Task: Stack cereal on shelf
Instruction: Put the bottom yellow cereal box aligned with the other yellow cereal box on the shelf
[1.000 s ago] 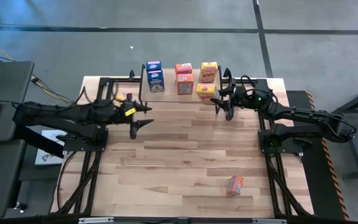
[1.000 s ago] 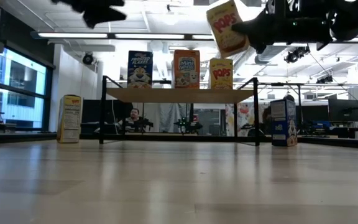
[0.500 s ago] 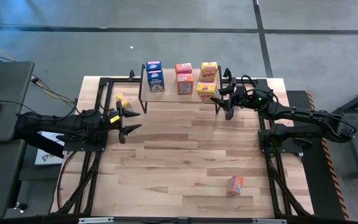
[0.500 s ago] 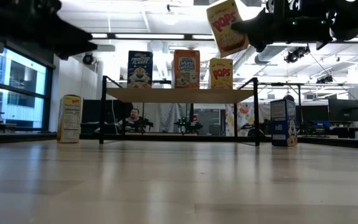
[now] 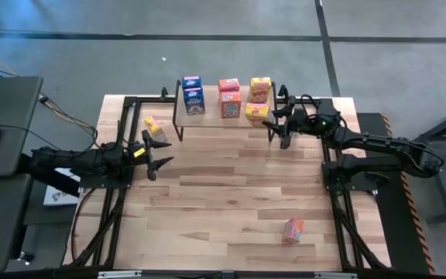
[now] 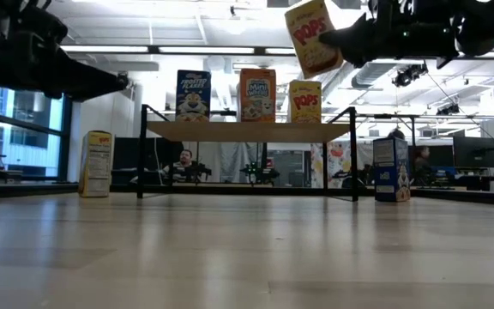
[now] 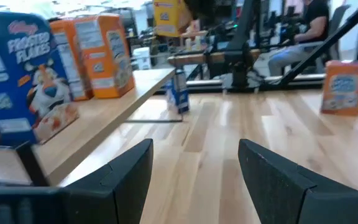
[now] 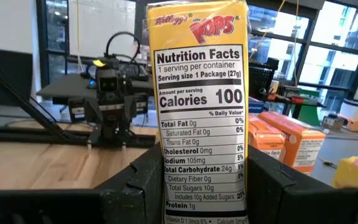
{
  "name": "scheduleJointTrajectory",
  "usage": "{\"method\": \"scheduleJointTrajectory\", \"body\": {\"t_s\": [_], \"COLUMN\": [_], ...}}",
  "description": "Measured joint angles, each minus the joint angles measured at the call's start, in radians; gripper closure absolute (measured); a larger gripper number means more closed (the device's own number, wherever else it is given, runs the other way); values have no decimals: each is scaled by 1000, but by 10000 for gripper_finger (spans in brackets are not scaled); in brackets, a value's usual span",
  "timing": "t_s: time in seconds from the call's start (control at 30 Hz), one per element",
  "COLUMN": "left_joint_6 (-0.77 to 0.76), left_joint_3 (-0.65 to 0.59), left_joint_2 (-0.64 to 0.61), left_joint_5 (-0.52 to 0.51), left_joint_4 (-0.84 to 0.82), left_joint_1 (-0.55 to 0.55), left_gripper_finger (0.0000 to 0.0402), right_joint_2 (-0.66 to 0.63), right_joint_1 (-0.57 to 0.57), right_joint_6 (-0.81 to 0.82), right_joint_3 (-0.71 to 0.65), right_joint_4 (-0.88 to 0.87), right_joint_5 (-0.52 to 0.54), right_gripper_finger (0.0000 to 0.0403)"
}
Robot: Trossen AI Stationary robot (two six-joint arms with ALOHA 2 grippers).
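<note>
Your right pincer [image 5: 276,124] grips the yellow cereal box [image 6: 313,36] upright, raised just above and in front of the shelf [image 6: 247,130], its yellow stack straight ahead; left pincer [image 5: 155,152] hangs open, farther off.

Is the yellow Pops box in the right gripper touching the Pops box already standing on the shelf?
Apart. In the low view, the held Pops box hangs tilted above the shelf's Pops box, background showing between them.

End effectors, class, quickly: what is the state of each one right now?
Left end effector: open, holding nothing, over the table.
Right end effector: closed on a yellow Pops cereal box, raised beside the shelf.
</note>
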Motion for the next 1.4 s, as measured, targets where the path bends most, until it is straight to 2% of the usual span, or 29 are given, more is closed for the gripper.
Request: {"method": "scheduleJointTrajectory", "body": {"t_s": [0.23,0.37,0.73,1.1,1.4], "left_joint_6": [4,66,61,61,61], "left_joint_3": [0,0,0,0,0], "left_joint_2": [0,1,2,2,2], "left_joint_5": [-24,-25,-23,-21,-21], "left_joint_4": [5,5,5,5,5], "left_joint_1": [0,0,0,0,0], "left_gripper_finger": [173,173,173,173,173], "right_joint_2": [4,27,103,188,216], "right_joint_1": [-40,-60,-73,-116,-150], "right_joint_6": [2,36,40,92,59], "right_joint_3": [-1,-2,-2,-2,-3], "right_joint_4": [-19,-28,-9,92,97], "right_joint_5": [1,-4,-8,-60,-109], "right_gripper_finger": [249,249,249,249,249]}}
